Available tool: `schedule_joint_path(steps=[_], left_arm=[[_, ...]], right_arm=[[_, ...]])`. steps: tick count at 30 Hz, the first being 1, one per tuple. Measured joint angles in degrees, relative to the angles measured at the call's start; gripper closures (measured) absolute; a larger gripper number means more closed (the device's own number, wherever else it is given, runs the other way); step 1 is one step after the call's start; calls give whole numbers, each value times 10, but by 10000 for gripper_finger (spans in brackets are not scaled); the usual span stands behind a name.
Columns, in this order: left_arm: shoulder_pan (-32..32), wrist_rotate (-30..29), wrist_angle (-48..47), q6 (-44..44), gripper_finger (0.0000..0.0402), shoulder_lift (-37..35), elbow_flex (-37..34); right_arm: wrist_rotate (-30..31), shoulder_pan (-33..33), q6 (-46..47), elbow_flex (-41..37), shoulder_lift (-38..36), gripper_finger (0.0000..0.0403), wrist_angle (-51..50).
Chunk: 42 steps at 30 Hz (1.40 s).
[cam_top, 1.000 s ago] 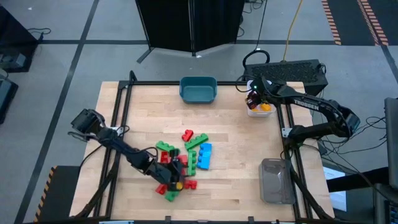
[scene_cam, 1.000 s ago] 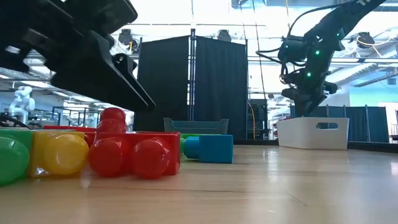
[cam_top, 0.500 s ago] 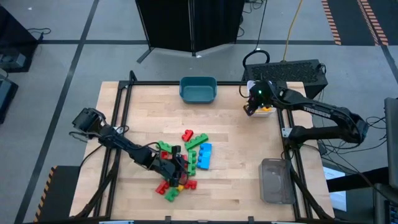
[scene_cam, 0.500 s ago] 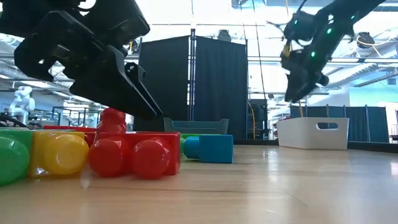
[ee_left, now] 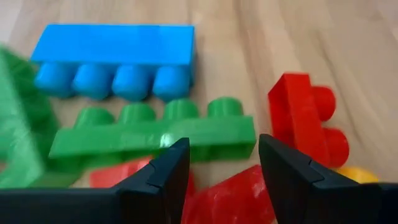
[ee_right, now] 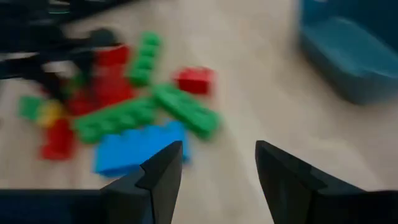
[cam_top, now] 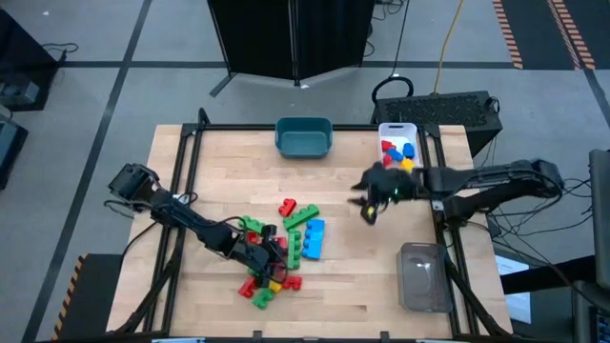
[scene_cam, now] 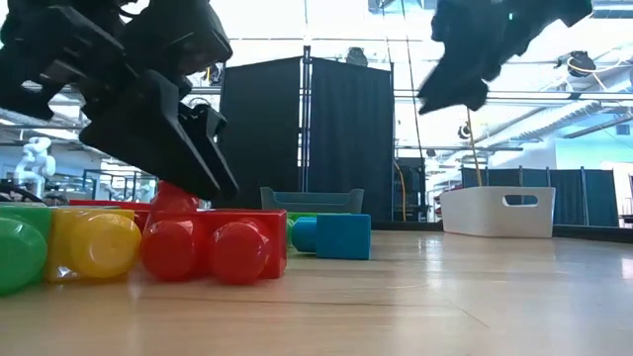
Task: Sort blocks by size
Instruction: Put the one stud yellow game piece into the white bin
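Your left gripper (ee_left: pixel 217 163) hangs low over the pile of blocks (cam_top: pixel 278 250) mid-table, jaws spread and empty to straddle a red one. Your right gripper (cam_top: pixel 367 205), jaws also spread and empty, sits between that pile and the white bin (cam_top: pixel 397 131), where some sorted blocks lie.

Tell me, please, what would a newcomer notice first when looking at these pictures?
First, the bright pile of blocks, red, green, blue and yellow, on the near middle of the wooden table, with the left gripper low over it, fingers open and empty. Next, the right gripper, open and empty, above bare wood right of the pile. Then the white bin at the far right edge, holding a few blocks.
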Motion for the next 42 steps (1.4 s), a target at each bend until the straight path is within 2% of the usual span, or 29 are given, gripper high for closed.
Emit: schedule_joint_path(steps=[6,10,14,24,31,34,37,42], left_arm=[[-1,-20,-138,-57,226,-53,24],[-7,-20,-217,-98,226,-86,33],[-18,-20,-290,-145,226,-100,33],[-20,-4,-332,-179,226,-95,20],[-27,-4,-446,-268,226,-94,19],[-40,-2,-478,-300,226,-94,19],[-58,12,-471,-301,226,-94,21],[-90,19,-433,-273,226,-95,31]], right_arm=[[4,90,-7,0,102,216,169],[4,117,-20,0,180,216,268],[1,131,-52,15,256,216,326],[-1,132,-136,164,409,216,286],[-2,131,-188,285,485,216,231],[-30,136,-205,318,511,216,225],[-62,141,-220,350,538,216,225],[-80,154,-245,406,587,216,213]])
